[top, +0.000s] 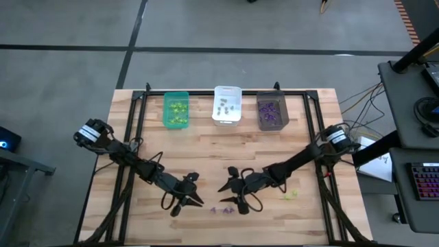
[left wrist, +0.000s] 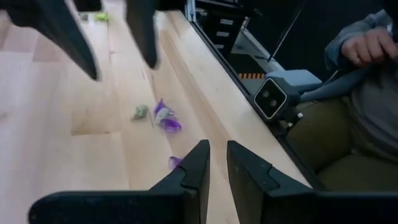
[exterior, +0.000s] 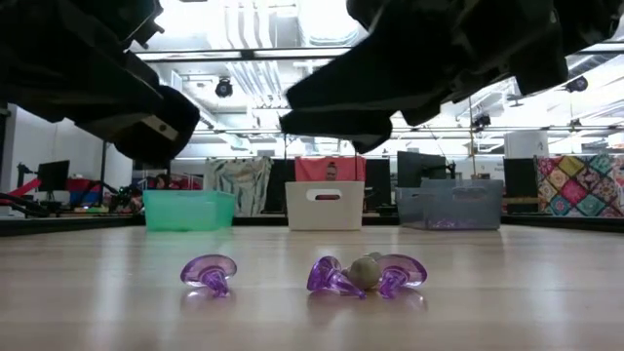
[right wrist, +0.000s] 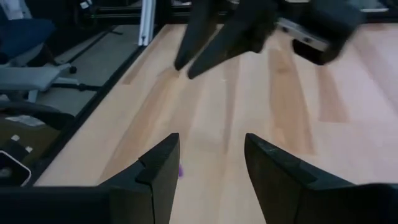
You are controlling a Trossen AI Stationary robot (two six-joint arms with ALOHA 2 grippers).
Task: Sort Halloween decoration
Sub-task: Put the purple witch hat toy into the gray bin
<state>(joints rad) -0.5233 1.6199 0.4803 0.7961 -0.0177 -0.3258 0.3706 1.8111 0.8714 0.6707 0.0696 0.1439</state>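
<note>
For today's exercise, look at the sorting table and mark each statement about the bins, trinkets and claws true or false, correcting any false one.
1. Three bins stand along the far edge: the green bin, white bin and dark grey bin. True.
2. The purple trinkets near the front edge lie inside a bin. False: they lie on the bare table.
3. The right claw is open and empty. True.
4. The left claw grips a purple trinket. False: nothing sits between its fingers.

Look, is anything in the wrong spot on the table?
Yes. A few purple trinkets and a greyish one lie loose near the table's front edge, and two yellow-green ones sit together to the right, all outside the bins.
</note>
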